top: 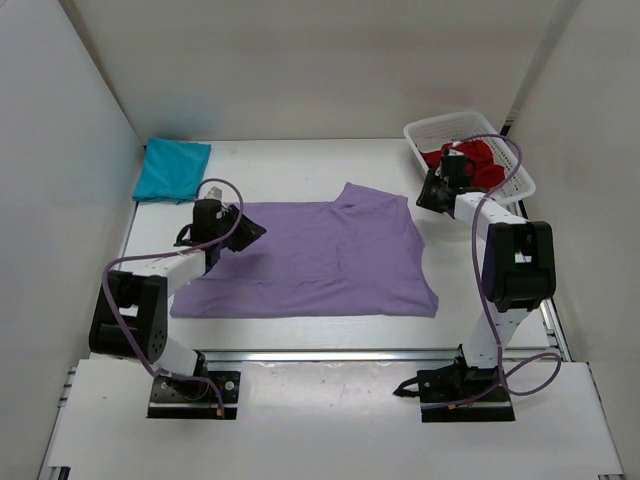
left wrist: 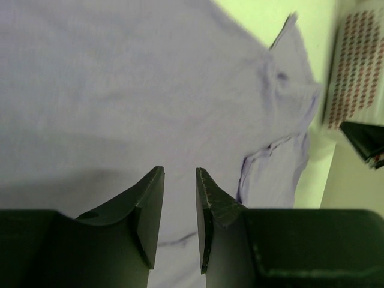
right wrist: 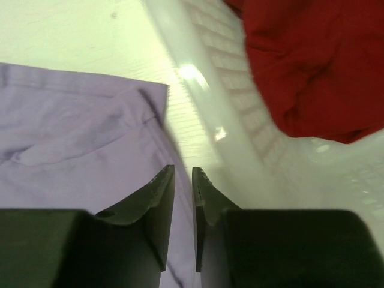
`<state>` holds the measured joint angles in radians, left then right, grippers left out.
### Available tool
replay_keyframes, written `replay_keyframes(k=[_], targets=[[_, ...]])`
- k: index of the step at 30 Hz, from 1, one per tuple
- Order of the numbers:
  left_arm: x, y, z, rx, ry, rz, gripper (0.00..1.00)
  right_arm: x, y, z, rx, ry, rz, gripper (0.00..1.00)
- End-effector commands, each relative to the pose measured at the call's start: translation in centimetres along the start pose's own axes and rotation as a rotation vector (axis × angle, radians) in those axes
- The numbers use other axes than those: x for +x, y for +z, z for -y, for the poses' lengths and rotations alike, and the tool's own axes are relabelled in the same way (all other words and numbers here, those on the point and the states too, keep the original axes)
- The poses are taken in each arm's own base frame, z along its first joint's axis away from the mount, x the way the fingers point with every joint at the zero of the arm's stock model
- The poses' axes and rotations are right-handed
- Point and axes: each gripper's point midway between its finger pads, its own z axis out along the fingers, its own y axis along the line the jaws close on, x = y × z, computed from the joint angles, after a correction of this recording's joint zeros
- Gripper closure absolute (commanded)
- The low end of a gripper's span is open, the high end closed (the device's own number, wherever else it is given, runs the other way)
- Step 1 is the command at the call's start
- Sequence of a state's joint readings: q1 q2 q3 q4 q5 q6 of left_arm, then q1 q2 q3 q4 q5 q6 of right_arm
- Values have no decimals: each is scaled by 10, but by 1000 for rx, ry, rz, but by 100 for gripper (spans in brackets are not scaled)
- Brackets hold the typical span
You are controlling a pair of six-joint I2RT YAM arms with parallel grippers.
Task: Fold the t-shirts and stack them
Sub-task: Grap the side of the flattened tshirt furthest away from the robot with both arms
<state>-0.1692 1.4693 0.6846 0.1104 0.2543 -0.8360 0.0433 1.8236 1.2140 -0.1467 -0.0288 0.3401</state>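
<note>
Fingers [left wrist: 150, 204] of left gripper [top: 243, 232] stand narrowly apart, nothing between them; we record the same for right gripper [top: 432, 190]. Left arm bent, reaching inward, gripper over left part of lavender shirt [top: 320, 255]. Right arm upright, elbow high, gripper low at near-left side of basket [top: 428, 130]. Lavender shirt spread flat mid-table [top: 290, 165], one sleeve just beside right fingers. Teal shirt [top: 172, 168] folded at far left corner. Dark red shirt [top: 482, 160] bunched in basket, beyond right fingers.
</note>
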Motion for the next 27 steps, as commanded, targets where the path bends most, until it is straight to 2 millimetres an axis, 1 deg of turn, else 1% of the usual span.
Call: replay_keyframes(k=[1,2,3,4,5,6,7,8,9,10,11,12,13,14,15,16,17,18,19,20,21,22,23,24,25,26,27], targets=[[-42,0,20,53,-17,86,62,-35,-15,-42,-112,-58,93,75],[-46,1,20,54,-29,91,63,-36,-12,-46,-123,-59,91,71],[-48,1,23,65,-31,92,62,-40,-8,-54,-140,-64,88,68],[-47,4,28,75,-26,87,62,-29,4,-52,-136,-67,42,69],[-45,4,30,76,-17,82,61,-35,7,-62,-147,-71,44,68],[-39,7,34,82,4,71,62,-41,18,-63,-144,-82,39,68],[-28,7,34,83,7,46,62,-30,32,-62,-139,-82,-7,68],[-25,7,38,93,24,45,61,-45,33,-72,-152,-95,21,68],[-14,7,41,102,37,28,61,-46,45,-76,-157,-99,10,68],[-2,7,39,99,45,7,61,-29,61,-78,-169,-115,-48,67],[10,4,43,113,59,-12,61,-33,70,-85,-184,-133,-60,67],[16,2,42,118,62,-22,61,-46,72,-96,-206,-151,-42,67],[29,0,42,127,75,-41,61,-46,80,-106,-212,-175,-51,66],[36,-3,37,116,76,-51,61,-30,96,-107,-213,-211,-89,65],[44,-4,39,126,94,-67,61,-40,90,-123,-232,-238,-79,64],[52,-6,36,126,95,-85,61,-37,97,-128,-236,-264,-99,64],[58,-8,30,118,93,-97,61,-22,106,-126,-225,-276,-147,62],[59,-10,32,134,86,-101,61,-25,107,-133,-234,-286,-142,61],[61,-11,25,125,73,-103,61,-25,106,-138,-242,-293,-148,60],[62,-13,28,139,76,-108,60,-19,109,-140,-244,-290,-170,60],[62,-12,24,132,74,-110,61,-19,107,-145,-252,-289,-173,59],[61,-12,23,132,70,-111,60,-16,107,-149,-259,-297,-173,59],[59,-12,23,136,69,-109,60,-14,105,-150,-256,-300,-180,59],[57,-13,21,133,62,-102,61,-17,102,-153,-255,-301,-169,58],[54,-14,24,141,66,-95,61,-12,102,-152,-247,-310,-177,57],[55,-13,21,132,57,-100,60,-13,102,-150,-230,-313,-175,56],[51,-15,23,144,56,-90,62,-15,97,-152,-232,-321,-175,54]])
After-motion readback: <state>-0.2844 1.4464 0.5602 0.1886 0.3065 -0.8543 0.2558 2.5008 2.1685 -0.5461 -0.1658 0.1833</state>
